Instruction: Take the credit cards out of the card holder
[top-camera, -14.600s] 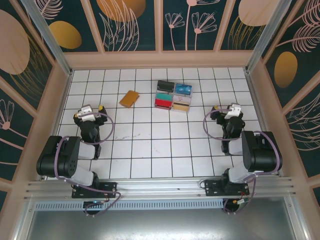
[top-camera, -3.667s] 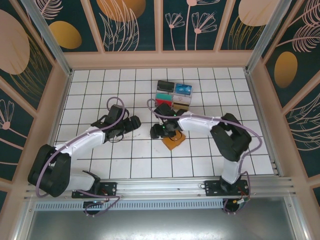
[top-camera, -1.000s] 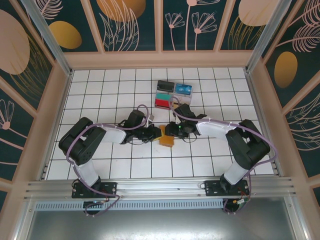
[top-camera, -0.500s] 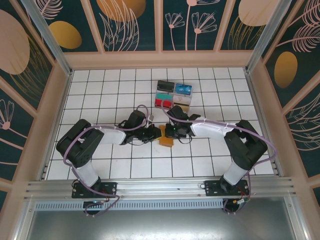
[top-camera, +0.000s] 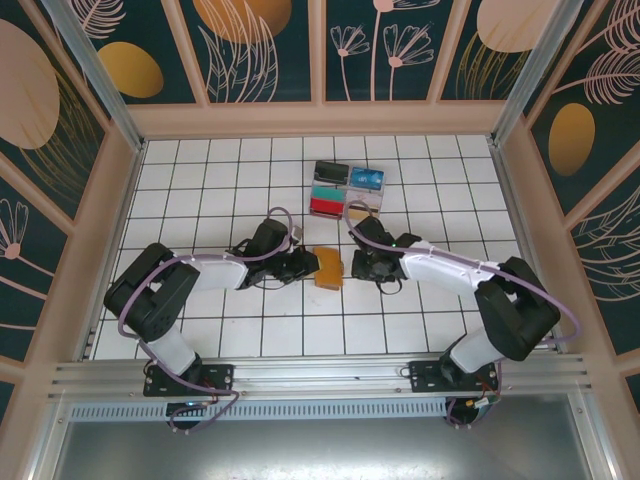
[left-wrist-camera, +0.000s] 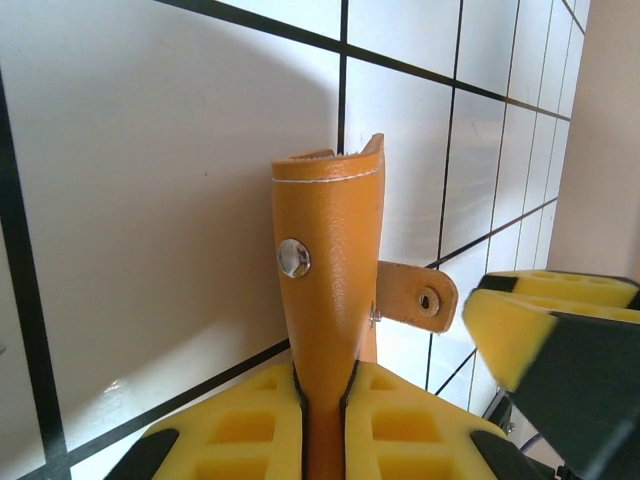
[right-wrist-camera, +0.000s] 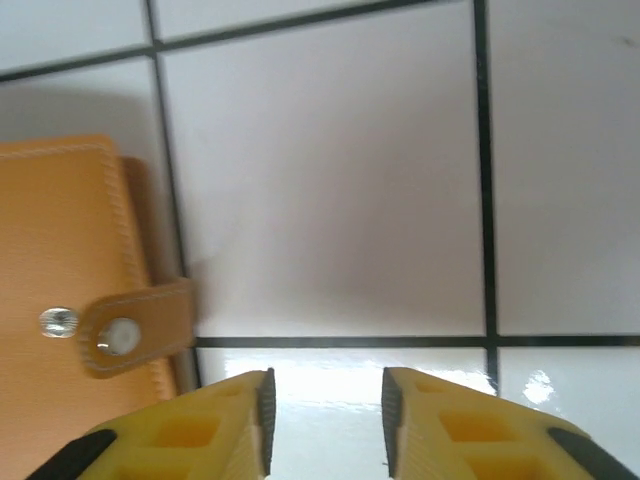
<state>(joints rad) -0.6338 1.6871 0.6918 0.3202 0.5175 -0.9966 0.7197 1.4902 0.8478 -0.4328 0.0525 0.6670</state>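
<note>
The tan-orange card holder (top-camera: 328, 267) is held broad face up, closed, with its snap strap (left-wrist-camera: 415, 297) sticking out loose to the side. My left gripper (left-wrist-camera: 325, 375) is shut on the holder's (left-wrist-camera: 328, 250) near edge, yellow pads pressed flat on both sides; from above, the left gripper (top-camera: 308, 266) sits just left of it. My right gripper (top-camera: 358, 266) is open just right of the holder, apart from it. In the right wrist view the holder (right-wrist-camera: 60, 260) and strap (right-wrist-camera: 135, 335) lie left of the open right gripper (right-wrist-camera: 325, 420), which has bare tile between its fingers. The credit cards are hidden.
A divided tray (top-camera: 347, 192) of black, blue, red and gold card stacks sits just behind the two grippers. Both arms reach inward across the white tiled floor (top-camera: 200, 180). Wooden walls (top-camera: 320, 118) ring the workspace.
My right gripper has drawn back to the right, off the card holder, with its jaws apart. The left gripper has kept its grip.
</note>
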